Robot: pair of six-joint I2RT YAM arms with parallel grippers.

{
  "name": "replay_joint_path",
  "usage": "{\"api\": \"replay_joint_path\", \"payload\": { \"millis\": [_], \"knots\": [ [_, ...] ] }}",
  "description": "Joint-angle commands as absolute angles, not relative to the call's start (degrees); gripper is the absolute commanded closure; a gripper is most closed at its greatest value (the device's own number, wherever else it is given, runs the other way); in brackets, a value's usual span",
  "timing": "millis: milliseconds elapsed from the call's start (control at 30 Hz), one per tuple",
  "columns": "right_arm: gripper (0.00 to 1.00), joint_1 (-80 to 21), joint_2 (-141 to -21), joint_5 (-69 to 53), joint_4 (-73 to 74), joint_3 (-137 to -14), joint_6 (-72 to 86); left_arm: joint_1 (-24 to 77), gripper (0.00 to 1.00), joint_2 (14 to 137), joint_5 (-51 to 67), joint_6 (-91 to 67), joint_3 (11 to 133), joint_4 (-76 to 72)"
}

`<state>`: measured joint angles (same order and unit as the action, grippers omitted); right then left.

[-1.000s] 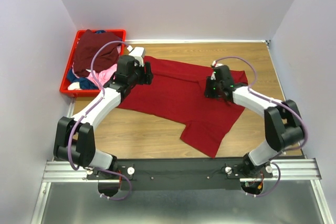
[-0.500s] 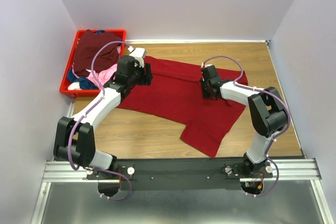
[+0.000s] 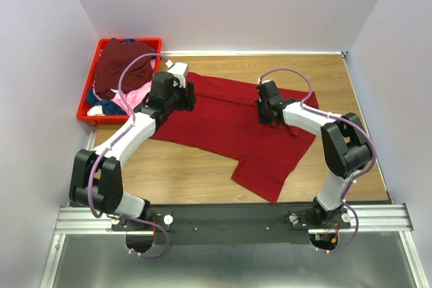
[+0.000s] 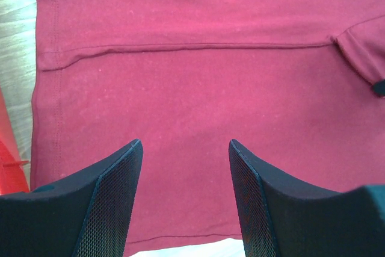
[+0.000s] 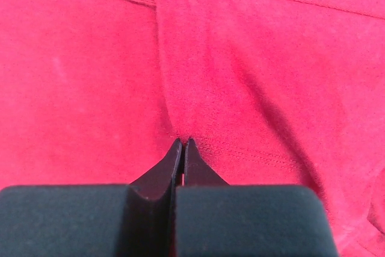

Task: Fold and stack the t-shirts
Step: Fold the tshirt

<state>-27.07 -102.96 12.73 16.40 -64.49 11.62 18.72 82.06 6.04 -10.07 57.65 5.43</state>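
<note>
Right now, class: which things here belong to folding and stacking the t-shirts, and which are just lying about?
Job: red t-shirt; maroon t-shirt, pink t-shirt, blue t-shirt; right gripper, shut on the red t-shirt; left gripper, open over it.
Just there: red crate holding the heap; wooden table; purple cables.

No legible text or labels anywhere

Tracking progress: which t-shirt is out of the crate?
The bright red t-shirt, spread on the table; the maroon, pink and blue ones sit in the crate.
</note>
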Motion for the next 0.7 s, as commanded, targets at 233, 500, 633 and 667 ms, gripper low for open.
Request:
{"api": "replay_joint_path", "payload": {
  "millis": [233, 500, 633, 667],
  "knots": [
    [0.92, -27.9, -105.8, 9.1, 23.4, -68.6, 16.7, 18.8, 0.33, 84.2, 6.5, -9.1, 59.9, 6.5],
    [0.84, -27.9, -106.7, 4.8, 26.3, -72.8, 18.0, 18.7, 0.32, 85.0, 7.0, -9.1, 60.4, 6.8],
    [0.73, -27.9, -107.9, 0.4, 26.5, -72.9, 18.3, 18.7, 0.33, 85.4, 7.5, -9.4, 60.3, 6.7],
    [0.70, -27.9, -107.8, -1.7, 26.5, -72.9, 18.2, 18.8, 0.32, 85.6, 7.8, -9.4, 60.3, 6.5]
  ]
}}
